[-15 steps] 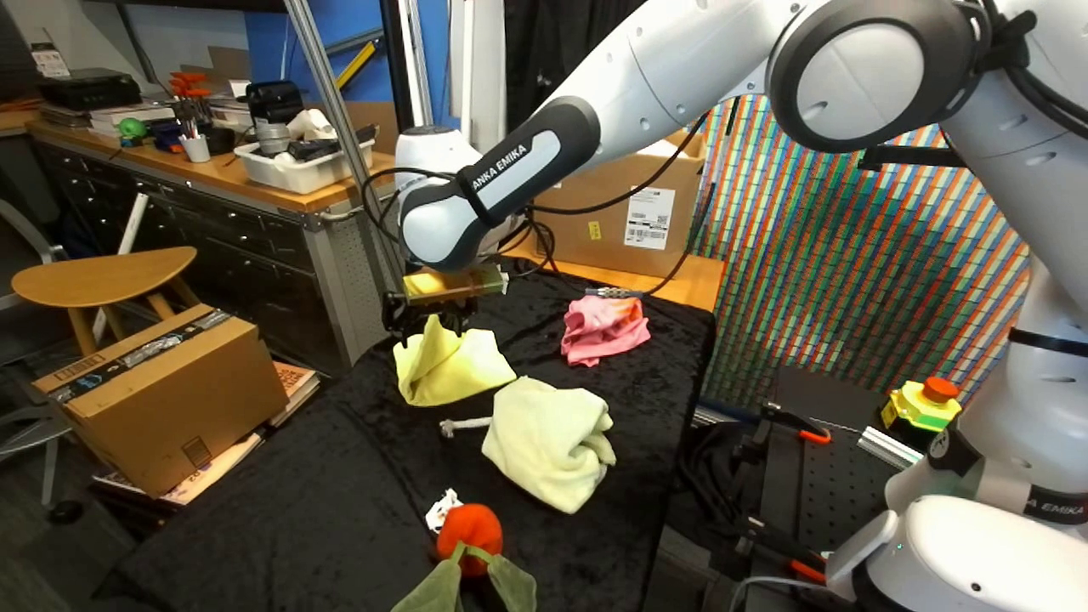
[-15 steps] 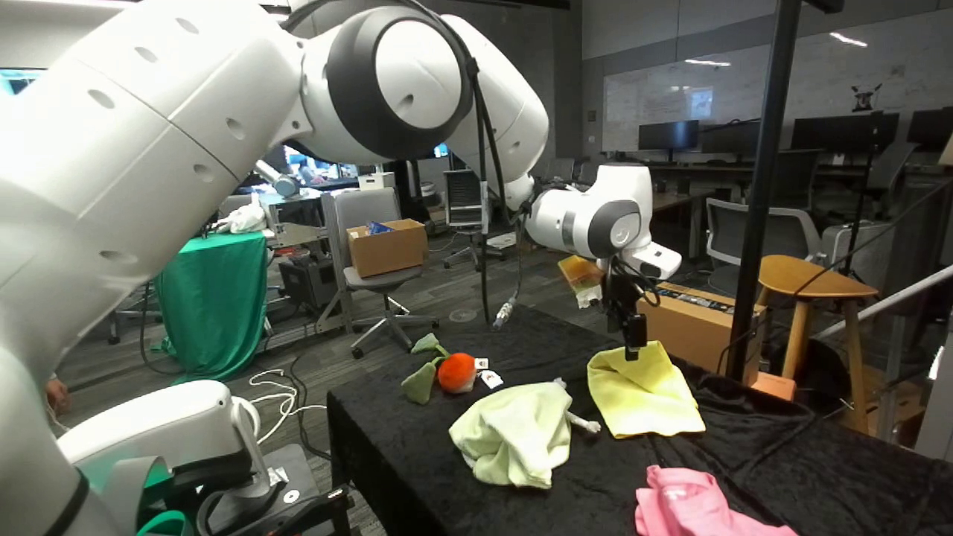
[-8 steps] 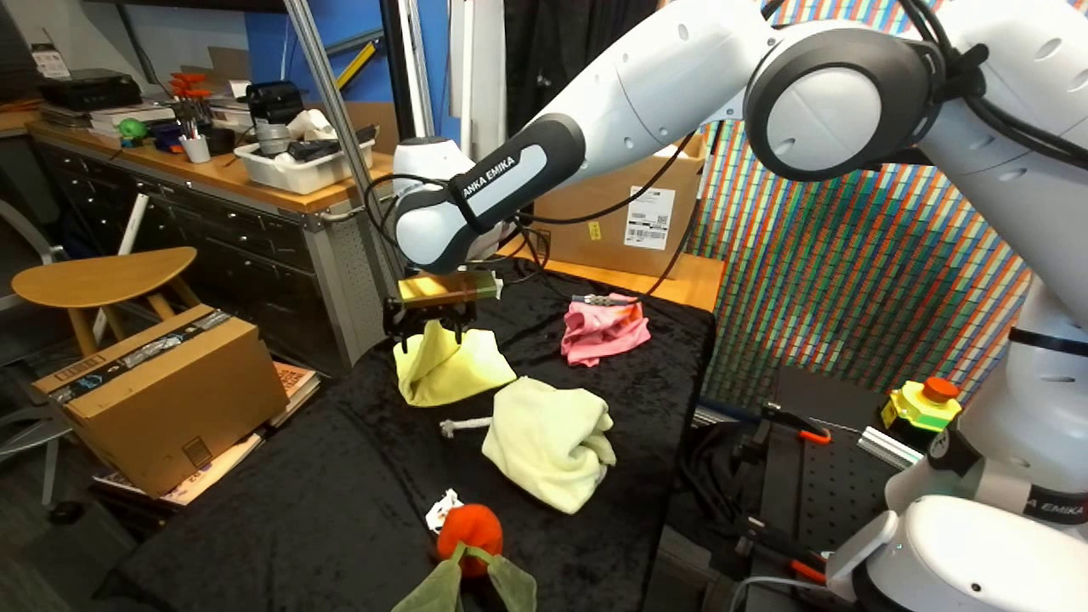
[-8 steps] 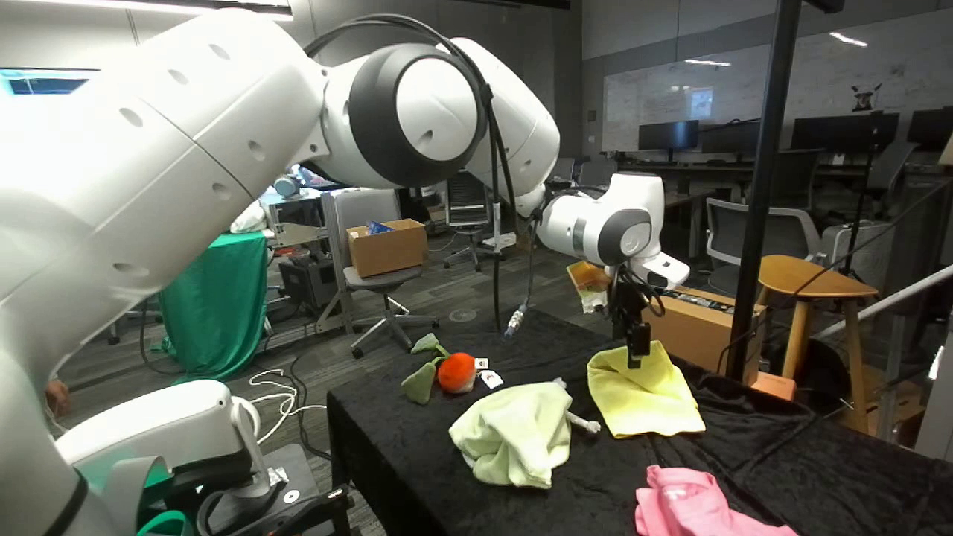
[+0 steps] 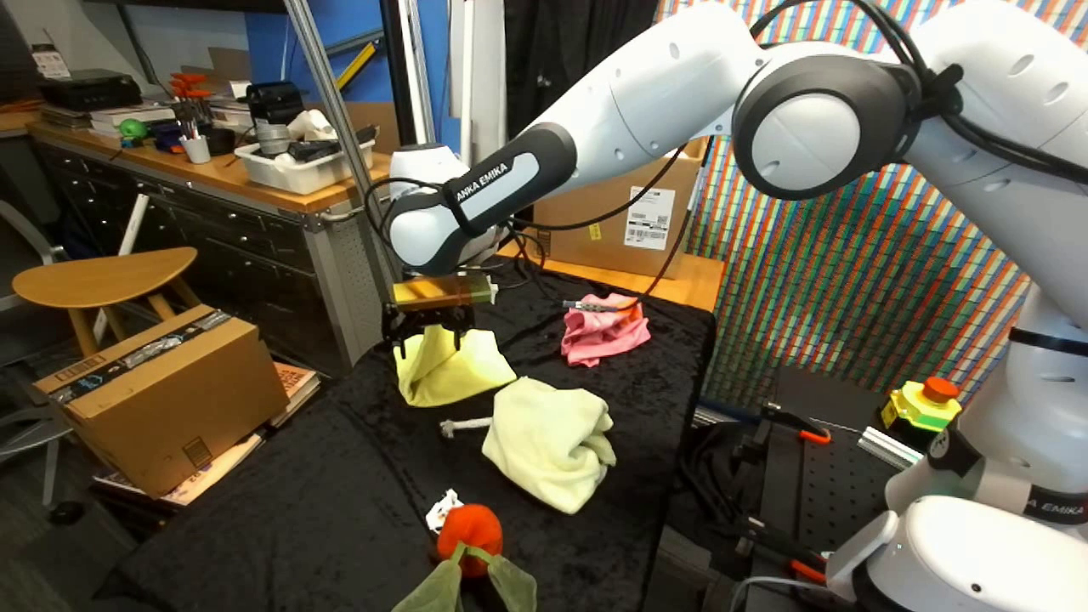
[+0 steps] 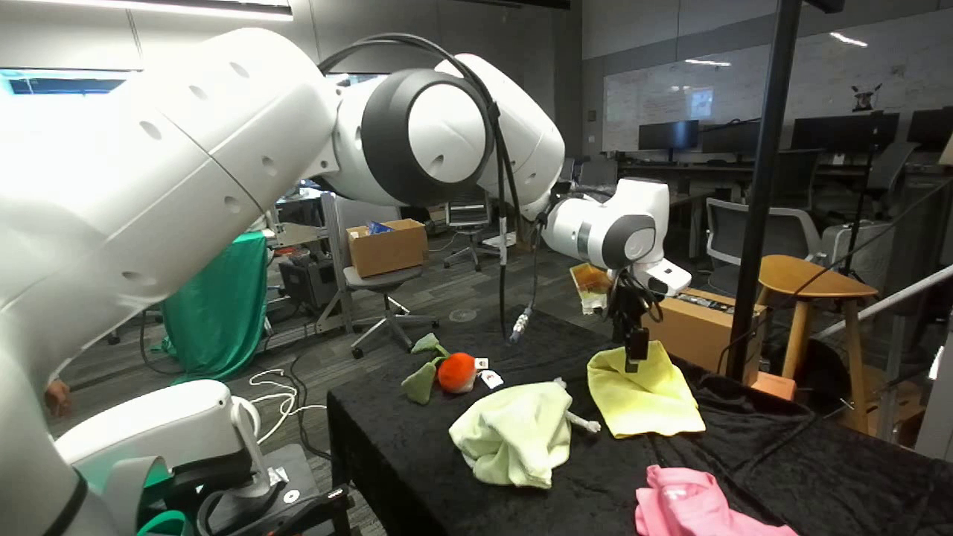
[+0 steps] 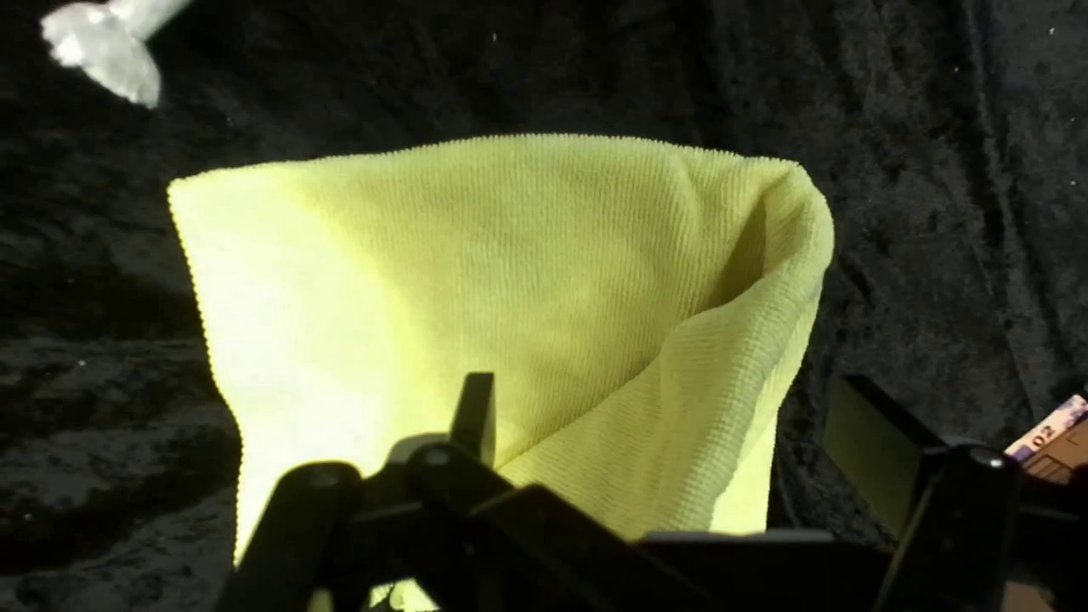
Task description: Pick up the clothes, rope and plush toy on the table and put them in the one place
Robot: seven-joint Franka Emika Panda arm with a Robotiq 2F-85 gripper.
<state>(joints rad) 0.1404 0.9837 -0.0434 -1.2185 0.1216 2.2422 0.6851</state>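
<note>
One orange plush toy [image 5: 472, 537] lies nearest in an exterior view, its green leaves [image 5: 510, 586] spread toward the near edge and a white tag [image 5: 442, 512] on its far left side. It rests on the black-draped table [image 5: 323, 493]. Farther off and to the right sits a pale green cloth [image 5: 548, 442], heaped and wrinkled. From its left side pokes a piece of white rope [image 5: 469, 423] with a thick end; how much more of it runs under the cloth I cannot tell.

Beyond these, to the left, is a yellow cloth [image 5: 463, 374], one fold standing up at its far left. The gripper [image 5: 430, 343], at the end of the white arm [image 5: 629, 106] that extends from the right, points down over that fold. It is released: the wrist view shows its two fingers [image 7: 478, 416] spread wide apart, with the fold between them. Whether either one touches the fabric I cannot tell. Farther right lies a crumpled pink cloth [image 5: 599, 340], well apart from the yellow one, and a cable connector [image 5: 588, 306] shows against its far edge.

Past the table on the left, a taped cardboard box [image 5: 170, 399] stands near it, then a wooden stool [image 5: 102, 276] and, farther, a workbench [image 5: 209, 174] bearing a white tray [image 5: 293, 177]. Behind the pink cloth, a larger cardboard box [image 5: 586, 255] with a white label [image 5: 649, 217] stands at the far side.
</note>
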